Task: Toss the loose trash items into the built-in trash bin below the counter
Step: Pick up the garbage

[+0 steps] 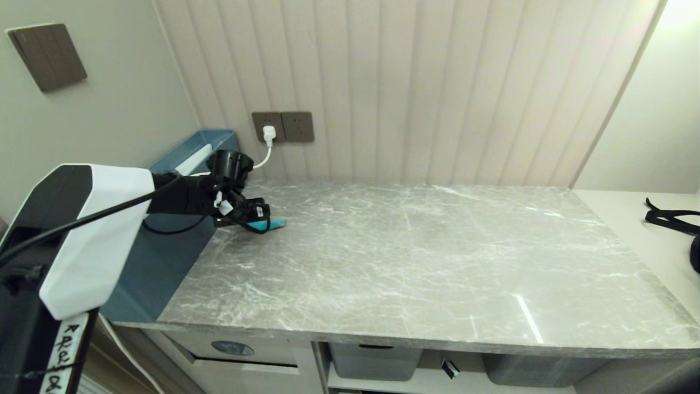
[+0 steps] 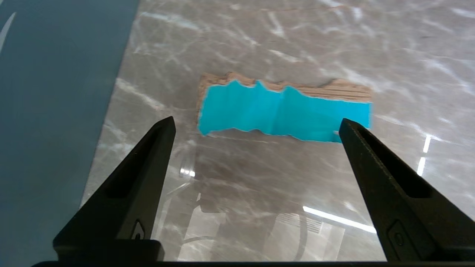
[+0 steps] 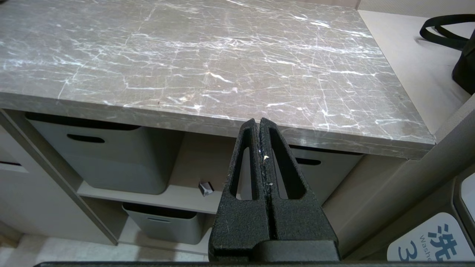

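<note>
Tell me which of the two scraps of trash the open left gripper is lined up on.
The teal wrapper strip on the counter, just ahead of the left gripper. The black scrap lies on the shelf below.

Grey marble counter (image 1: 415, 257) with white veins, a teal wrapper strip (image 2: 282, 113) with torn brownish edge lying flat near its left back corner

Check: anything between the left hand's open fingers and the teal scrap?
Nothing: the left wrist view shows only bare counter between the left hand and the teal scrap.
</note>
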